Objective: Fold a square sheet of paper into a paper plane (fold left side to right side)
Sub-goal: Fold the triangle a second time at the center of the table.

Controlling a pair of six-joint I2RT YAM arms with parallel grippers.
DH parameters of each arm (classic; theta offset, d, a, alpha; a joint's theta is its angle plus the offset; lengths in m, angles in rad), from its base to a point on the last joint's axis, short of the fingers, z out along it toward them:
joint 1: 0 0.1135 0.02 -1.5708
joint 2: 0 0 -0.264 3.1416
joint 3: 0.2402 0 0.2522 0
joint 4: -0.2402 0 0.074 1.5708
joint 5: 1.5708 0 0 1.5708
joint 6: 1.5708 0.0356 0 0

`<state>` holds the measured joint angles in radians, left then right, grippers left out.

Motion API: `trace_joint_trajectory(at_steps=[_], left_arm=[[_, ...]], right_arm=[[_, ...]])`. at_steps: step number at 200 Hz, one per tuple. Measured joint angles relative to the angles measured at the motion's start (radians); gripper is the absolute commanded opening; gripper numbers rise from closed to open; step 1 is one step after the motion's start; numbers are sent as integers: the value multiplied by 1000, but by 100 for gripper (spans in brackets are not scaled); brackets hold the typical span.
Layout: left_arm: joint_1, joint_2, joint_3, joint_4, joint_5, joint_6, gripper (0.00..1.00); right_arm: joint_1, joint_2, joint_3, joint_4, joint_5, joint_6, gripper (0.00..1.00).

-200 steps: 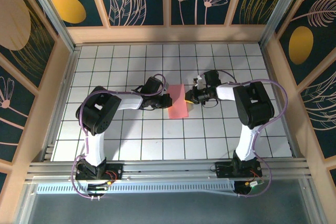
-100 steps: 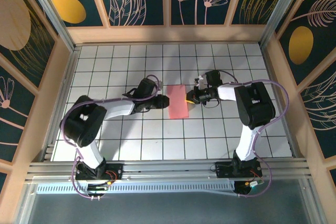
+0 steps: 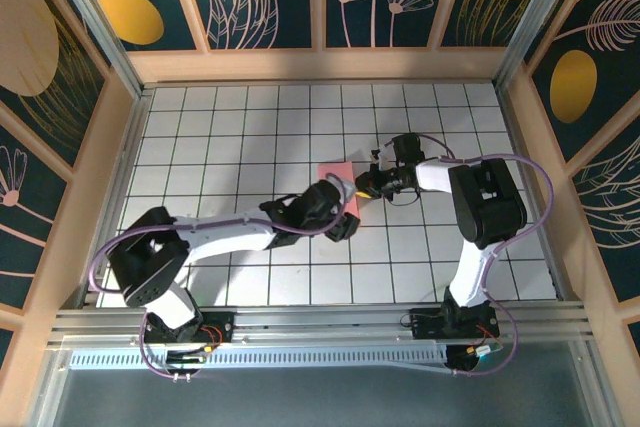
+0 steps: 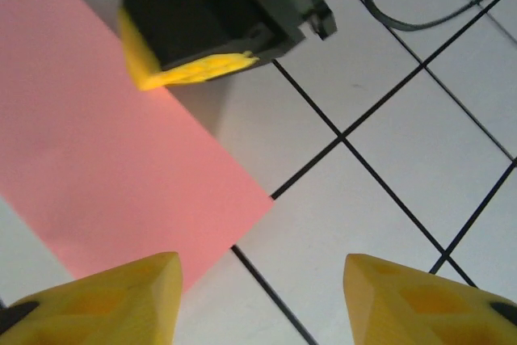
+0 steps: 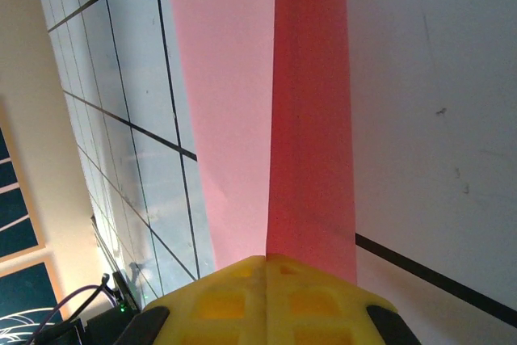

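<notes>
The pink paper [image 4: 105, 143] lies flat in the middle of the counter [image 4: 404, 159], folded into a rectangle. The right gripper [image 5: 266, 276] is closed tight with its tip on the paper's edge, likely to stop it sliding. The left gripper [image 4: 257, 296] hangs partly open over the near corner, holding nothing.

The top camera looks down from behind the arms [image 3: 470, 197]; both wrist cameras sit close over the pink sheet [image 4: 105, 143], shared by all.
</notes>
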<state>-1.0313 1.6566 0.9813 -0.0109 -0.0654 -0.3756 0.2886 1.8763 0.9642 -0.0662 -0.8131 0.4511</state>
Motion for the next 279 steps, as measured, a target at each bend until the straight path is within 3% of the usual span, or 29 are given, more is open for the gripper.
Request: trace_joint_trajectory(at_steps=[60,126,151,178,206,255,279], left_arm=[[-95,220,211,-142,-229,83,63],[-98,314,275,-224,-348,106,62],[-98,315,275,-225,-352,109,53],[-98,315,275,-224,-354,105,29],[-98,315,275,-225,-361,98,15],[-92,294,275,-225,-337,87,2],[-61,265,273,-220,-280,66,0]], right_arm=[[0,0,0,-4,0,0,0],[-1,0,0,-4,0,1,0],[-1,0,0,-4,0,1,0],[-1,0,0,-4,0,1,0],[-1,0,0,-4,0,0,0],[-1,-10,0,-4,-1,2,0],[-3,-64,-13,23,-3,14,12]])
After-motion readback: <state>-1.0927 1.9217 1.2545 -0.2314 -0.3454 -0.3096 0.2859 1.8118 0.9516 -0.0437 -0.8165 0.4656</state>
